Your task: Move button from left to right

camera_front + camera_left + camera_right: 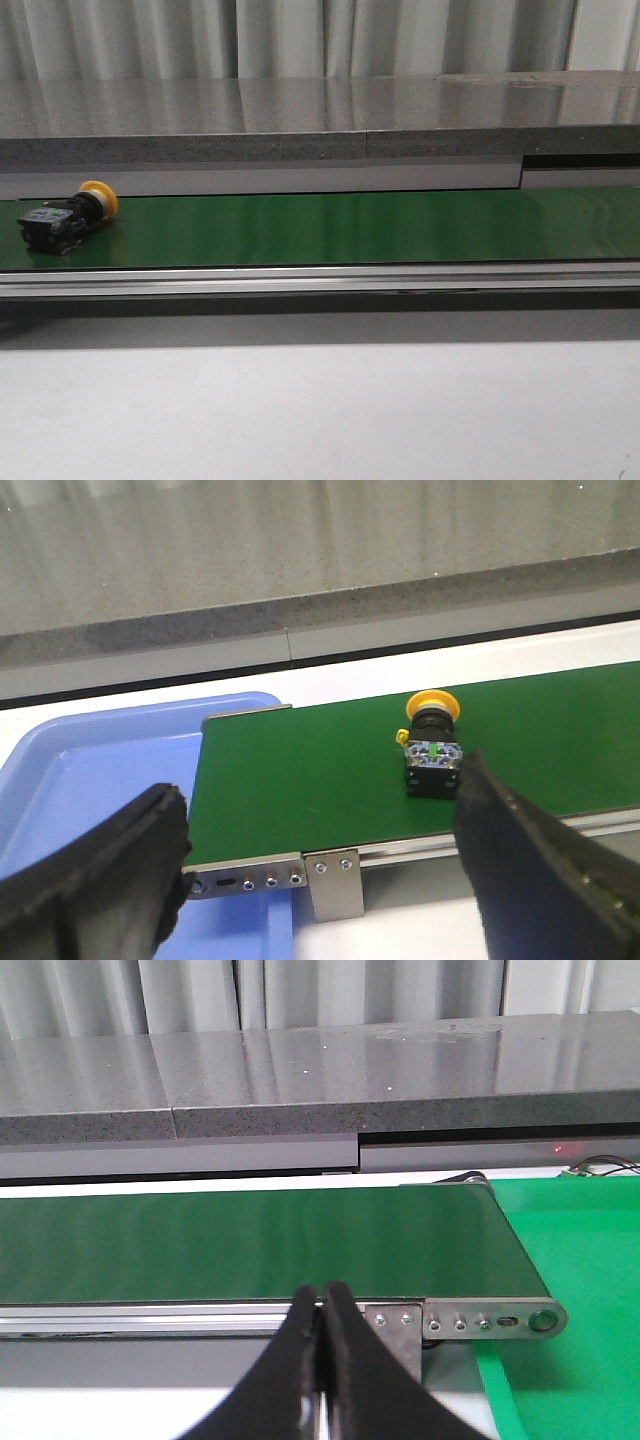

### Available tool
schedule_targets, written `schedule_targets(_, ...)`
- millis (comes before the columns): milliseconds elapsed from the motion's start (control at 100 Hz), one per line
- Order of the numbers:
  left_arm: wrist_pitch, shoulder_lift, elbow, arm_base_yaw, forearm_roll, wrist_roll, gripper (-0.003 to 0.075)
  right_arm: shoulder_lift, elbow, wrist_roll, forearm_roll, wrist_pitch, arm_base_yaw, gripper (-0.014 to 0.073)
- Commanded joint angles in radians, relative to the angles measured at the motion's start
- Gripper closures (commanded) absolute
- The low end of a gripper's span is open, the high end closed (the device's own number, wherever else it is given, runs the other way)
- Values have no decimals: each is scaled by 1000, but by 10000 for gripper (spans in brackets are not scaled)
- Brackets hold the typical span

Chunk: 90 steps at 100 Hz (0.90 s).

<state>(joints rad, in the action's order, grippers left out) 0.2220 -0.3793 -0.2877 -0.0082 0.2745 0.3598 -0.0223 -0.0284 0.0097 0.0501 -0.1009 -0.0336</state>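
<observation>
Front view: one button (68, 217) on one green belt (350, 228). Wrist views: left fingers (120, 880) wide, right fingers (345, 1360) pressed together, empty.

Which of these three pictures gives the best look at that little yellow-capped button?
The left wrist view: the button lies close on the green belt, cap and black body clear. The front view shows it small at the belt's left end. The right wrist view misses it.

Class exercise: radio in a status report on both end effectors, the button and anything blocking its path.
Left end effector open, empty, above belt end. Right end effector shut, empty. Button on its side, far left of green conveyor belt. Nothing else on the belt.
</observation>
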Motion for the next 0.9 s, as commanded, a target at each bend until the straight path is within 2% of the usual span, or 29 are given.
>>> schedule_targets(0,-158,57,28,-6,16,1,185,14,16,-10,-12,82,2,660)
schedule_targets(120,-282,105,62,-6,16,1,185,14,16,-10,-12,82,2,660)
schedule_targets(420,-277,107,63,-6,16,1,204,14,16,-10,-12,82,2,660)
schedule_targets(470,-268,107,63,-6,16,1,250,14,16,-10,-12,82,2,660)
schedule_targets(540,-248,107,65,-6,16,1,369,14,16,-10,-12,82,2,660)
schedule_targets(710,-217,107,66,-6,16,1,732,14,16,-10,-12,82,2,660)
schedule_targets(890,-206,107,74,-6,16,1,741,14,16,-10,-12,83,2,660)
